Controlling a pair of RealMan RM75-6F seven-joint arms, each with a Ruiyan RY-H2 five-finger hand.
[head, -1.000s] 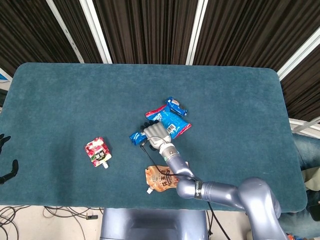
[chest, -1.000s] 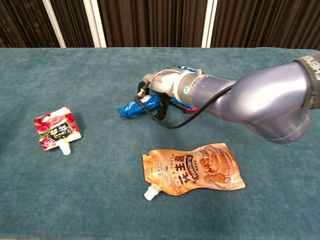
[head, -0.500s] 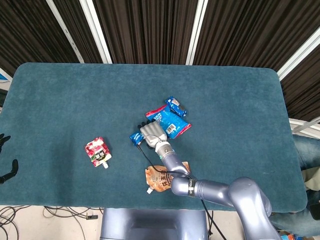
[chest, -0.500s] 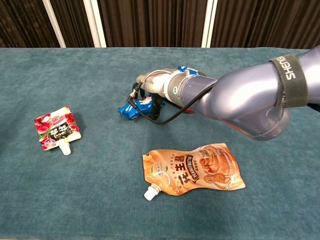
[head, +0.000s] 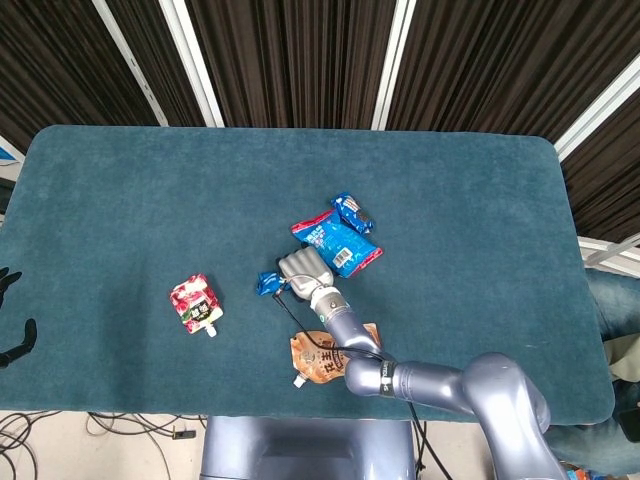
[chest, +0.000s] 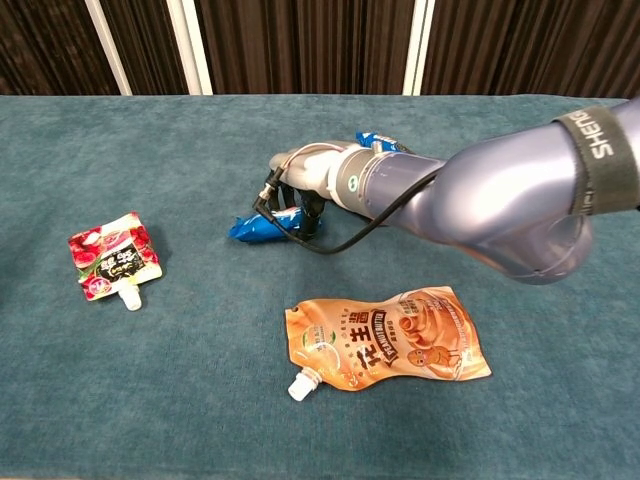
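Fingers (chest: 292, 200) of my right hand (head: 303, 270) grip a small blue snack packet (chest: 256, 227) on the table (head: 130, 190), beside a larger blue wrapper (head: 338, 244); my left hand (head: 10, 318) hangs open off the table's edge

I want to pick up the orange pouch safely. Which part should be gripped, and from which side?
Grip the orange pouch across its flat middle, coming from above: it lies flat on the table, and its spout is probably too small to hold.

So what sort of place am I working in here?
Probably a lab or test bench, not a home: a teal felt-covered table, black pleated curtains behind it, and loose snack packs like the orange spouted pouch.
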